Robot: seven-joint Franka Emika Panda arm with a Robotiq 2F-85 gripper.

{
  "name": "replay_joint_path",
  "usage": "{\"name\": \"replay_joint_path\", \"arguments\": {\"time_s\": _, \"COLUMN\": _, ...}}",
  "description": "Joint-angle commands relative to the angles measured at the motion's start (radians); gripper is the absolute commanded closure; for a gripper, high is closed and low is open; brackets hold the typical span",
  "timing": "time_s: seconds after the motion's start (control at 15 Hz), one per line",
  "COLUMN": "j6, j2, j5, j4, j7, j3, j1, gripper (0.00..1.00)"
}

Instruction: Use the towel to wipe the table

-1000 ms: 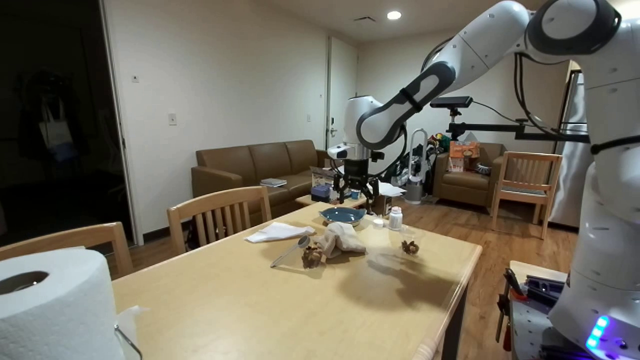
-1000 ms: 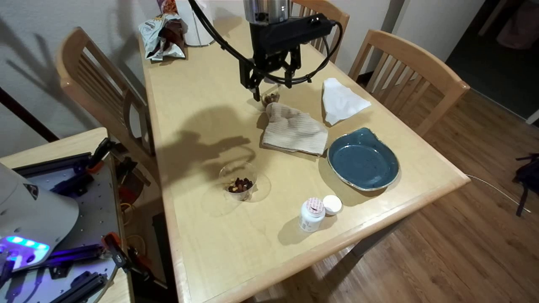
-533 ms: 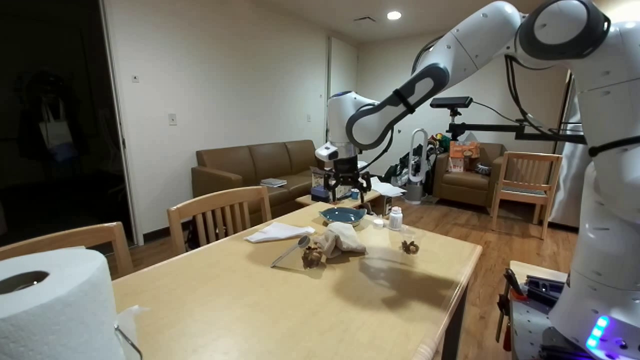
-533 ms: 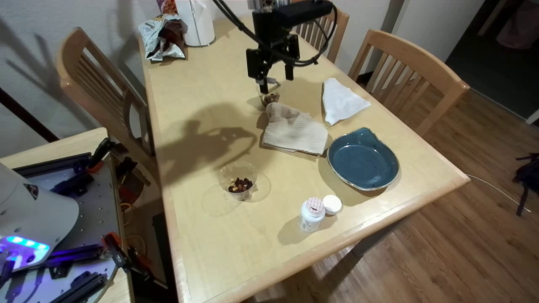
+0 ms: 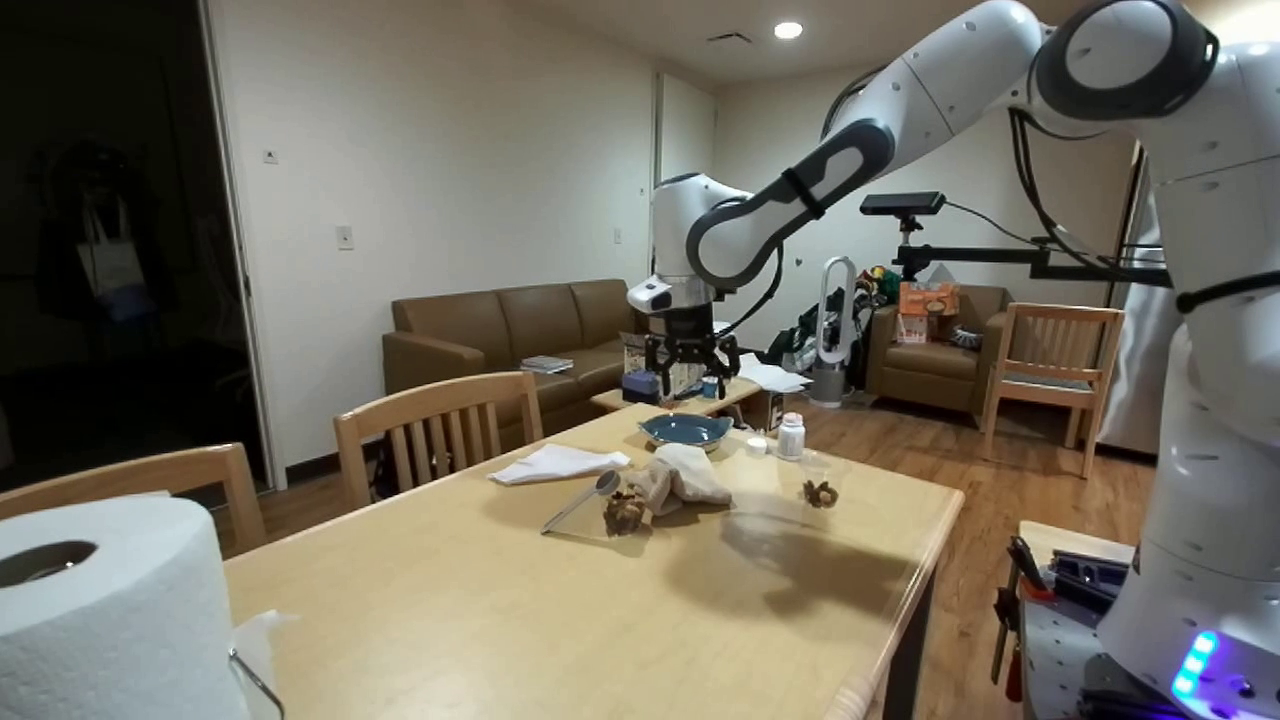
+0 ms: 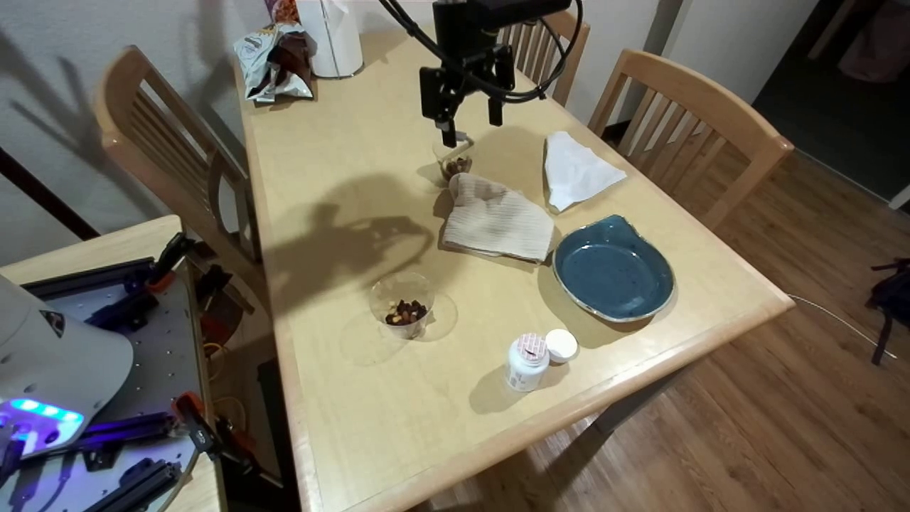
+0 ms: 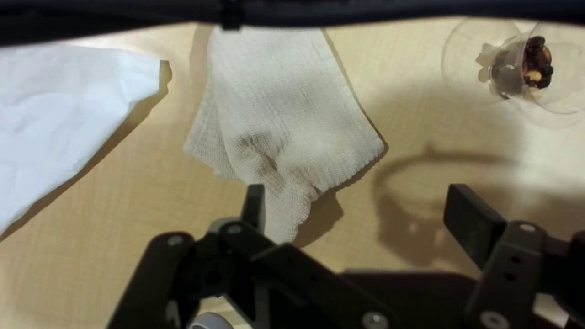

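My hand [image 7: 359, 208] hangs spread and empty above the worktop [image 6: 398, 419]; I should centre over the towel [image 7: 292, 114], pinch its bunched end; avoid the cup [image 6: 459, 161] beside it.

It looks like a living and dining room, though whether in a home or a shared lounge cannot be told: a brown sofa [image 5: 545, 318] and an armchair [image 5: 932, 364] furnish it, and wooden chairs [image 6: 711, 97] flank a surface [image 6: 370, 409] bearing a blue dish [image 6: 613, 276] and a cup of snacks [image 6: 404, 315].
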Motion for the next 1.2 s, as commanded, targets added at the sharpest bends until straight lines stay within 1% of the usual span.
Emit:
{"name": "replay_joint_path", "arguments": {"time_s": 0.0, "j6": 0.020, "j2": 0.073, "j5": 0.091, "j4": 0.013, "j7": 0.156, "j3": 0.015, "j1": 0.004, "gripper": 0.00}}
{"name": "replay_joint_path", "arguments": {"time_s": 0.07, "j6": 0.059, "j2": 0.104, "j5": 0.112, "j4": -0.013, "j7": 0.209, "j3": 0.019, "j1": 0.009, "gripper": 0.00}}
{"name": "replay_joint_path", "arguments": {"time_s": 0.2, "j6": 0.073, "j2": 0.154, "j5": 0.160, "j4": -0.017, "j7": 0.290, "j3": 0.030, "j1": 0.007, "gripper": 0.00}}
{"name": "replay_joint_path", "arguments": {"time_s": 0.33, "j6": 0.131, "j2": 0.211, "j5": 0.209, "j4": -0.026, "j7": 0.359, "j3": 0.045, "j1": -0.006, "gripper": 0.00}}
{"name": "replay_joint_path", "arguments": {"time_s": 0.53, "j6": 0.209, "j2": 0.241, "j5": 0.270, "j4": -0.038, "j7": 0.439, "j3": 0.059, "j1": -0.029, "gripper": 0.00}}
{"name": "replay_joint_path", "arguments": {"time_s": 0.6, "j6": 0.171, "j2": 0.242, "j5": 0.214, "j4": -0.029, "j7": 0.402, "j3": 0.057, "j1": -0.017, "gripper": 0.00}}
{"name": "replay_joint_path", "arguments": {"time_s": 0.73, "j6": 0.188, "j2": 0.250, "j5": 0.231, "j4": -0.028, "j7": 0.425, "j3": 0.059, "j1": -0.026, "gripper": 0.00}}
{"name": "replay_joint_path", "arguments": {"time_s": 1.07, "j6": 0.188, "j2": 0.249, "j5": 0.234, "j4": -0.027, "j7": 0.436, "j3": 0.062, "j1": -0.029, "gripper": 0.00}}
{"name": "replay_joint_path", "arguments": {"time_s": 1.13, "j6": 0.178, "j2": 0.248, "j5": 0.232, "j4": -0.027, "j7": 0.461, "j3": 0.054, "j1": -0.023, "gripper": 0.00}}
